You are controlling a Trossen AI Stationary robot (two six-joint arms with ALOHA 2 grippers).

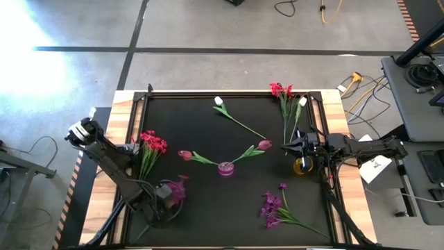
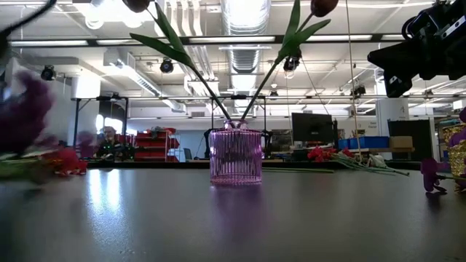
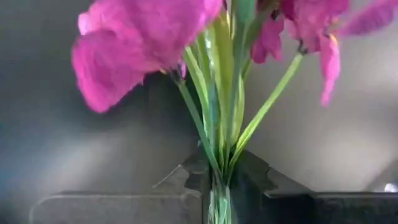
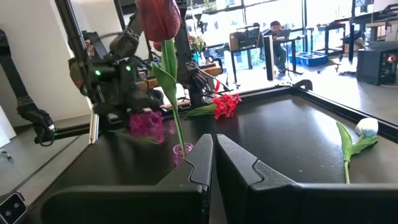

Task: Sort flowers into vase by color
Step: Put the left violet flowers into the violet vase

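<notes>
A pink glass vase (image 1: 226,168) (image 2: 235,156) stands mid-table, holding two dark pink tulips (image 1: 264,145) that lean out to left and right. My left gripper (image 1: 168,196) (image 3: 219,190), near the table's near-left corner, is shut on a purple-magenta flower bunch (image 1: 180,187) (image 2: 22,109). My right gripper (image 1: 286,146) (image 4: 214,152) hovers shut and empty at the right, beside a yellow vase (image 1: 302,167). Lying on the table are red flowers (image 1: 152,143) at left, red flowers (image 1: 281,90) at far right, two white buds (image 1: 218,101) (image 1: 302,101), and purple flowers (image 1: 272,205) at near right. My left gripper pinches the bunch's green stems (image 3: 217,155) between its two fingers, just below the blooms, with several stems gathered together. The fingers lie across the stems. The magenta blooms (image 3: 143,37) stick out past the fingertips and stand above the table top in the low view.
Raised rails and wooden strips edge the black table (image 1: 208,215). A white-bud stem (image 1: 239,123) lies behind the pink vase. The room beyond holds desks, monitors and a seated person (image 4: 277,40). Open black surface lies between the pink vase and the near edge.
</notes>
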